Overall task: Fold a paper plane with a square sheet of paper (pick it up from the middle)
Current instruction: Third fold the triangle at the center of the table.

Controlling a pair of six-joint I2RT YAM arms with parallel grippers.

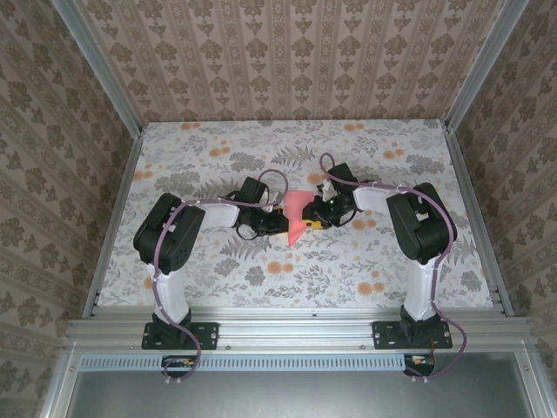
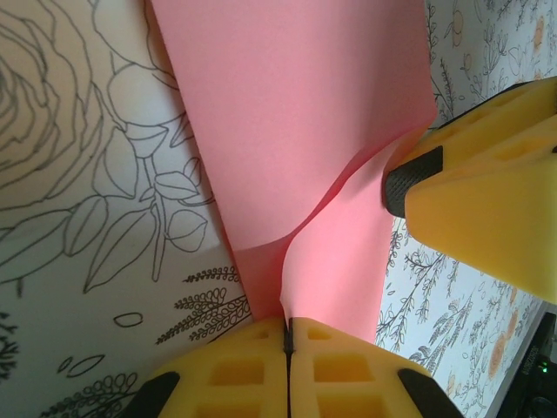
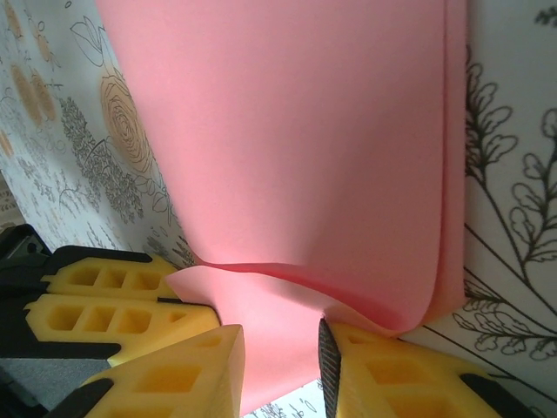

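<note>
Both arms bent in toward the ctr of the table [image 1: 218, 148], grippers nearly nose to nose. The paper [image 1: 298, 212] sat btwn them, and in the top view it was a pink wedge narrowing toward the near edge.

L gripper [image 2: 287, 333] was clamped on the paper. Its fingers were pressed flat together, w/ the sheet coming out of the seam. Just past the tips the paper parted into two layers, one curling away as a soft flap.

R gripper [image 3: 280, 353] had its jaws apart, w/ paper running into the gap and not pinched. One black pad [image 3: 326, 355] touched the rounded fold at the paper's edge, while the other finger stood clear of it on the opposite side. In the L wrist view that pad met the paper where the flap curled.

Couldn't tell if the paper rested on the floral cloth or hung just above it.
</note>
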